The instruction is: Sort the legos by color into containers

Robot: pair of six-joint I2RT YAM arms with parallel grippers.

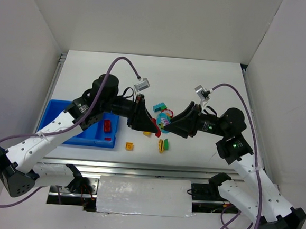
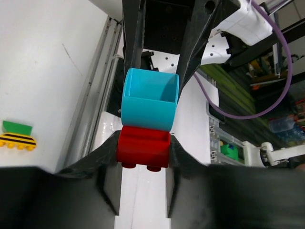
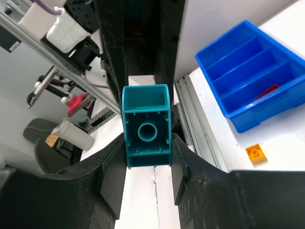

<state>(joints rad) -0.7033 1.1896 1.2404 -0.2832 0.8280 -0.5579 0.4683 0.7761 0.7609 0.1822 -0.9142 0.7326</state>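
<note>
I have both claws meeting over the middle of the white table [image 1: 208,82], tip to tip. The left gripper [image 2: 144,143] is clenched on a small red plastic brick [image 2: 143,151], its fingertips pressed against the brick's two sides. A small teal plastic brick [image 3: 146,124] sits directly against that red one. The right gripper [image 3: 147,153] grasps the teal brick from the opposite side, so the joined pair hangs between the two claws, off the table.

From above, the pair is partly hidden by the black fingers; a strip of red and a wider patch of teal show between them.

The shallow bright-blue plastic tray [image 3: 238,121], with its four long compartments, lies at the left, well apart from the held bricks and partly under my left arm. Two red pieces [image 1: 107,126] lie at its right end; I cannot tell for sure which compartments.

Loose on the table:
- A small orange square brick [image 1: 130,145] lies just right of the tray, near side.
- A yellow brick with black stripes and a green top [image 1: 163,145] lies just near of the claws.
- A teal and green brick [image 1: 159,107] lies just beyond them.
- A pale multicoloured rounded piece [image 1: 165,117] peeks out on the claws' far side
</note>
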